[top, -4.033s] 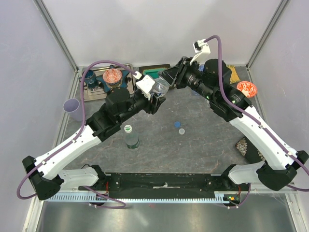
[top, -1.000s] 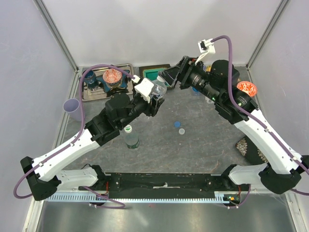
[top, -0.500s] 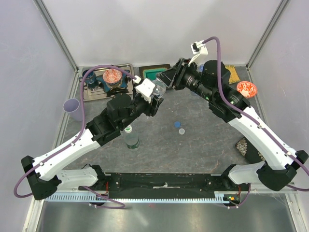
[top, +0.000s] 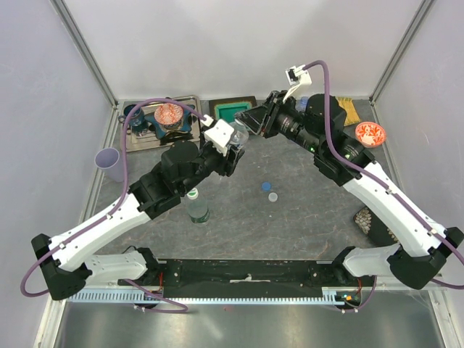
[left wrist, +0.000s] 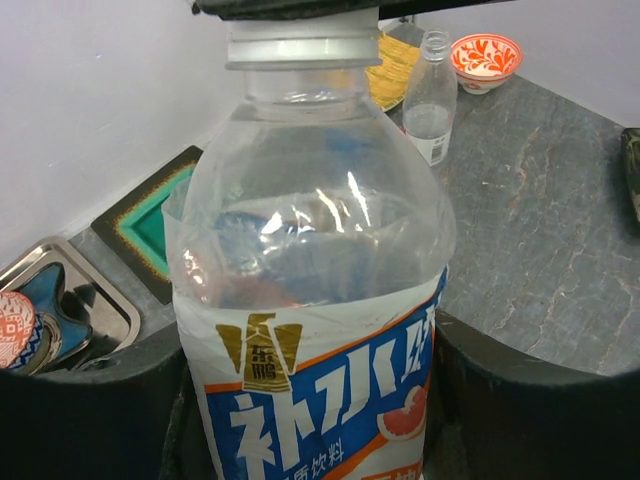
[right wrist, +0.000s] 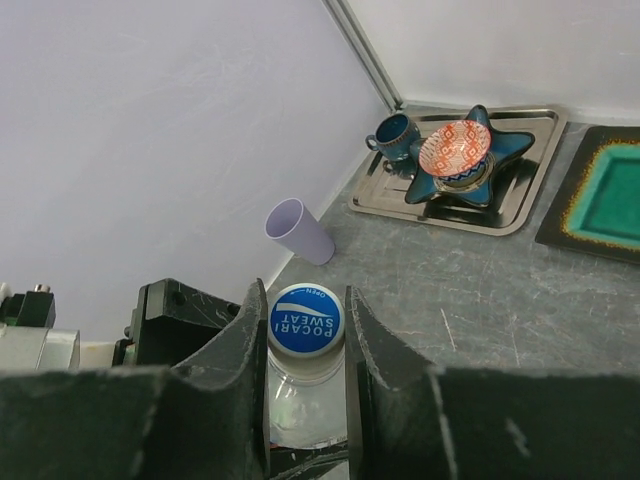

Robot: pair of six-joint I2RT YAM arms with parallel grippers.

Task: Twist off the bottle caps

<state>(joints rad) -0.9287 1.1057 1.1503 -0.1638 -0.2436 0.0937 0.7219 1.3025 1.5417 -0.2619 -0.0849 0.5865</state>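
I see left gripper (top: 231, 151) clasping clear plastic bottle (left wrist: 310, 240), smooth, rounded shoulder, glossy label. Right gripper (top: 244, 125) pinched tight on round blue-and-white cap (right wrist: 306, 318).

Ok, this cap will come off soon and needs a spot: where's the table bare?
Bare table lies between the two loose caps and the arm bases, right of the standing bottle. The back left, around the tray, is crowded.

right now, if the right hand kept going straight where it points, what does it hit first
The blue-and-white round plastic cap it grips, then probably the clear plastic bottle beneath it.
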